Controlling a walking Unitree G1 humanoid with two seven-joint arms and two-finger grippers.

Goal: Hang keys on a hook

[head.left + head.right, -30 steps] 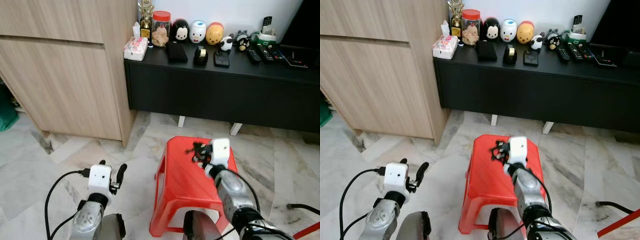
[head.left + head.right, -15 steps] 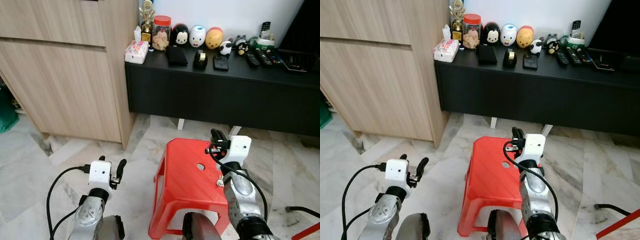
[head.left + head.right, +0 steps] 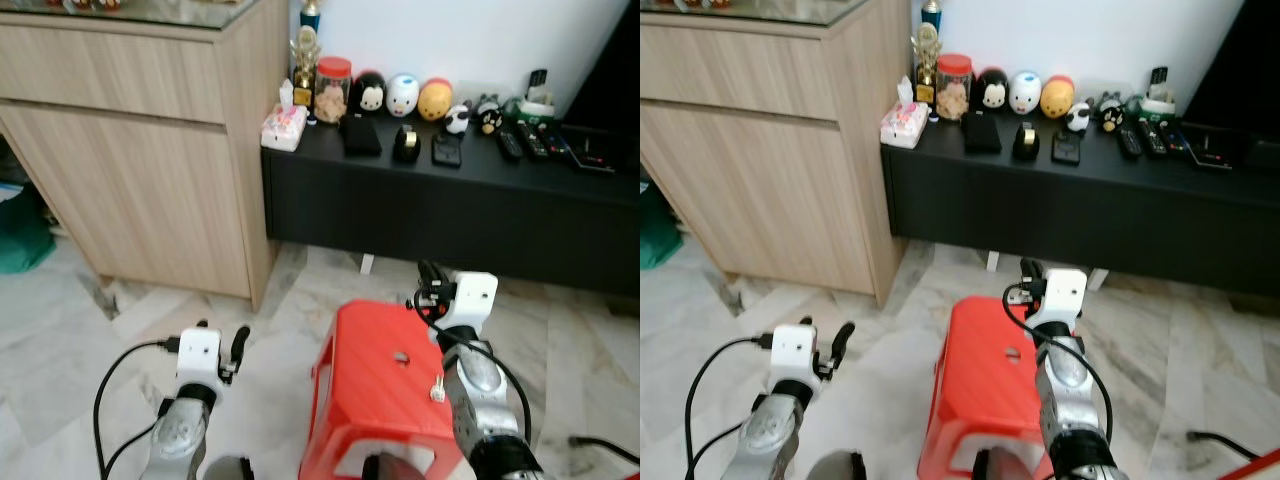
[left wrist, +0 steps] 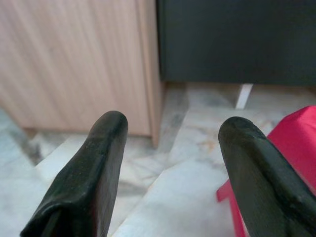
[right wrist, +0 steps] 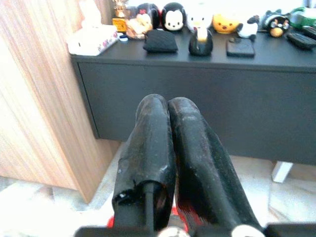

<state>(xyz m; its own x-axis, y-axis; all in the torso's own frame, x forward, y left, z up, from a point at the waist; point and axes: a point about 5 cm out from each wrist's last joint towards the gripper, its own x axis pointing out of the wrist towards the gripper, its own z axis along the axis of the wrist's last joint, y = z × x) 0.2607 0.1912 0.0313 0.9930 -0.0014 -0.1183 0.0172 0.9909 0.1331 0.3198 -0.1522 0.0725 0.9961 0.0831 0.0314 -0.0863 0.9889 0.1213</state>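
Note:
My right gripper (image 3: 429, 274) is raised over the far edge of the red stool (image 3: 385, 385), and its two black fingers (image 5: 158, 133) are pressed together. It is shut on nothing. A small white tag (image 3: 437, 391) lies with the keys on the stool top. My left gripper (image 3: 222, 342) hangs low at the left above the marble floor, open with nothing between its fingers (image 4: 94, 177).
A black low cabinet (image 3: 450, 200) stands straight ahead, carrying figurines, a jar, a tissue box and remotes. A tall wooden cabinet (image 3: 140, 170) is at the left. The marble floor (image 3: 100, 330) lies around the stool.
My right gripper has lifted from the stool top without the keys, which still lie there. The camera has tilted up, so the cabinets sit lower in view. The left arm has risen a little.

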